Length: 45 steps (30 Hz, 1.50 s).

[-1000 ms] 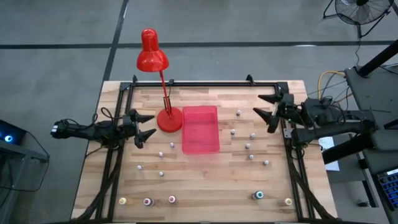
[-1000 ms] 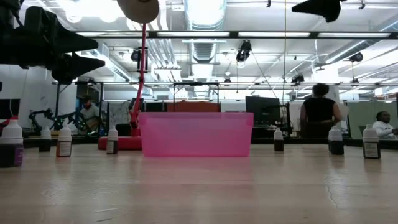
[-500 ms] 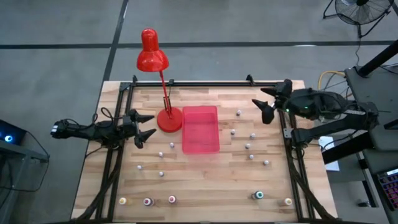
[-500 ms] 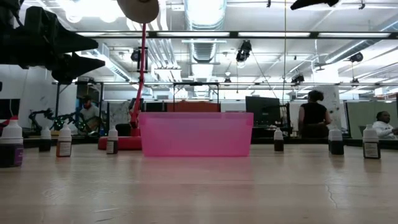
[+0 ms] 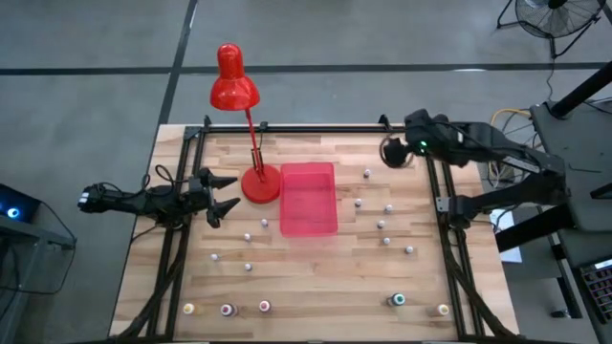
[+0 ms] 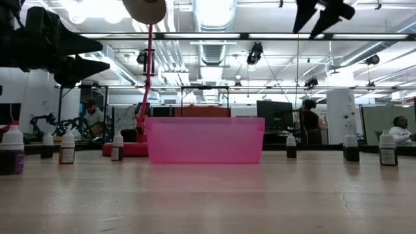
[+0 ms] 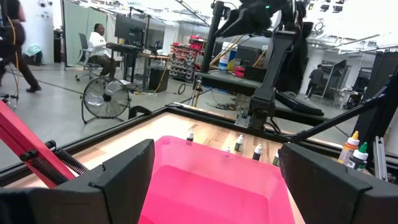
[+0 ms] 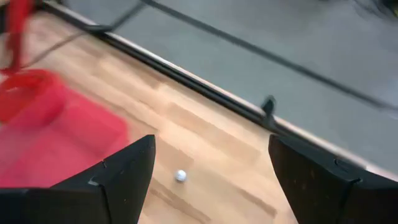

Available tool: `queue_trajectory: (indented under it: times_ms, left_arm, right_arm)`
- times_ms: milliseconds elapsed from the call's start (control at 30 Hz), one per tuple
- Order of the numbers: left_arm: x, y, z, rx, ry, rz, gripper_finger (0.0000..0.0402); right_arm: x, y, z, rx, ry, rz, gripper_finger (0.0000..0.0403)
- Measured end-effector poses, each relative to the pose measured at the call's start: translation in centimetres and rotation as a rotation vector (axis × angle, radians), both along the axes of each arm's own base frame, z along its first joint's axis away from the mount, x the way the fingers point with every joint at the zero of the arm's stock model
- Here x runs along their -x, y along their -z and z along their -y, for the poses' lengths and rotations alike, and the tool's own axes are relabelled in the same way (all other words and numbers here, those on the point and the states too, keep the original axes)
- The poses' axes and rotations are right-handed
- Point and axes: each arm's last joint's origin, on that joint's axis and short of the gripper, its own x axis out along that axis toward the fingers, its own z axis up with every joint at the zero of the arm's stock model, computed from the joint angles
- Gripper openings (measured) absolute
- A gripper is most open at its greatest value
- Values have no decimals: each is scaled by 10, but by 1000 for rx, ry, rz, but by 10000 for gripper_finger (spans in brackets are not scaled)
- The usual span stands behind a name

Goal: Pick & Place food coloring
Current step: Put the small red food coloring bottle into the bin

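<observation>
Right gripper (image 5: pixel 390 153): fingers spread wide, nothing between them; it hangs above the table's far right corner, well to the right of the pink tray (image 5: pixel 308 199); in the low view it shows high up, clear of the table top; its own wrist view looks down between the two dark fingers (image 8: pixel 127 171) at one white-capped bottle on the wood, just beside the tray
Left gripper (image 5: pixel 222 193): fingers also spread wide and empty; it waits at the table's left edge, left of the tray, with the lamp base between them; its wrist view faces the tray's near wall
Food coloring (image 5: pixel 382 225): tiny bottles standing upright and apart on the wood; a loose group lies right of the tray, between it and the right frame rail; a few more stand left of the tray and nearer the front; a row runs along the front edge, three at the left and two at the right; none can be seen inside the tray
Red lamp (image 5: pixel 235 91): base touching or just beside the tray's left side; shade reaching past the table's far edge
Wooden table (image 5: pixel 316 282): bare planks in front of the tray
</observation>
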Motion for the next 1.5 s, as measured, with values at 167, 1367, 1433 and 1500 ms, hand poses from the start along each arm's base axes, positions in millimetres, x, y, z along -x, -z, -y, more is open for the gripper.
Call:
queue_trajectory:
  times_ms: [167, 1367, 1433, 1500]
  left_arm:
    - [0, 0, 0, 0, 0, 0, 314]
    - [0, 0, 0, 0, 0, 0, 314]
    - [0, 0, 0, 0, 0, 0, 314]
    - [0, 0, 0, 0, 0, 0, 314]
  right_arm:
    - [-14, 15, 20, -50, 102, -50, 304]
    - [-108, 155, 84, -486, 141, -412, 260]
    - [-106, 162, 83, -494, 147, -425, 256]
    - [-105, 168, 83, -496, 145, -418, 253]
